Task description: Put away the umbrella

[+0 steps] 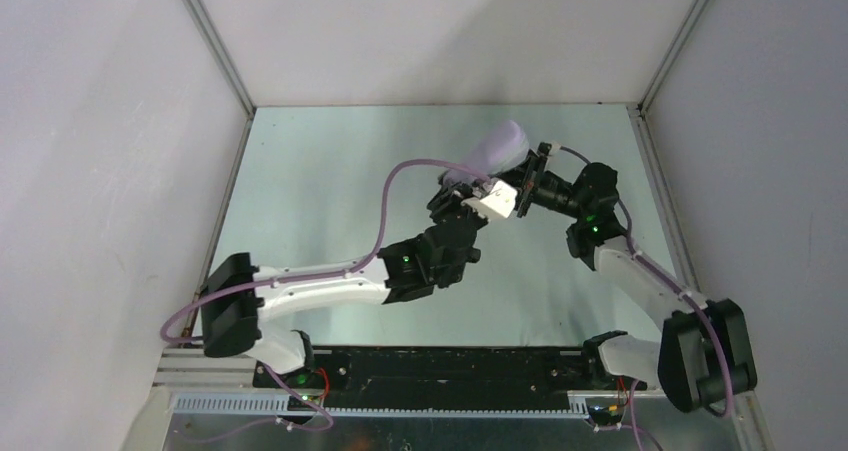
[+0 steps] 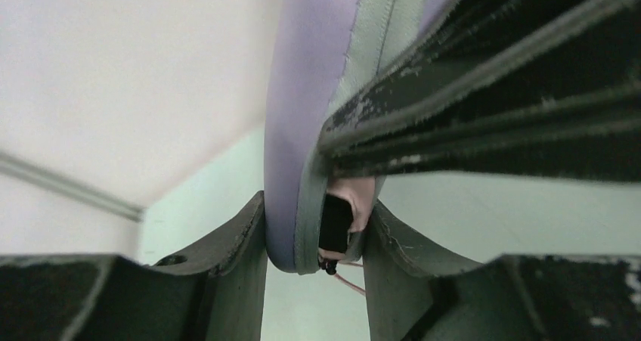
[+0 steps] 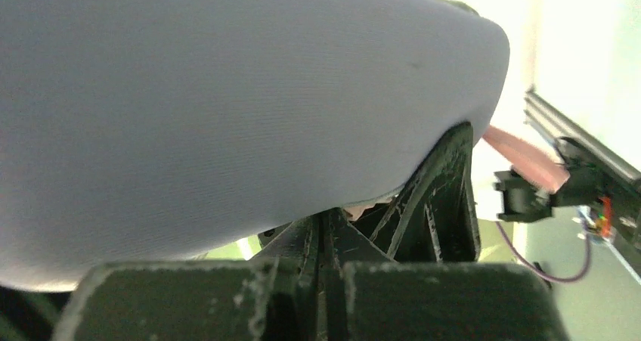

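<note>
1. Desk (image 1: 330, 201): pale green top, walled in by white panels. It lies below the lilac case, which does not touch it.
2. Left arm (image 1: 320, 286): white and black, reaching up to the lilac case from the near left.
3. Right arm (image 1: 640, 266): white and black, reaching to the lilac case from the near right.
4. Lilac case (image 1: 497, 149): smooth oblong hard shell, held in the air between the two arms. Its far end tilts away from them.
5. Purple cable (image 1: 400, 176): arcs from the left arm up to just left of the lilac case.
6. Left gripper (image 2: 317, 212): jaws clamped on the near end of the lilac case, one on each side of it.
7. Right gripper (image 1: 520, 186): pressed against the right side of the lilac case. Its jaws are together.
8. Umbrella (image 2: 355, 197): inside the lilac case. Only a bit of pink fabric and a black part show at the case's open rim, between the left jaws.
</note>
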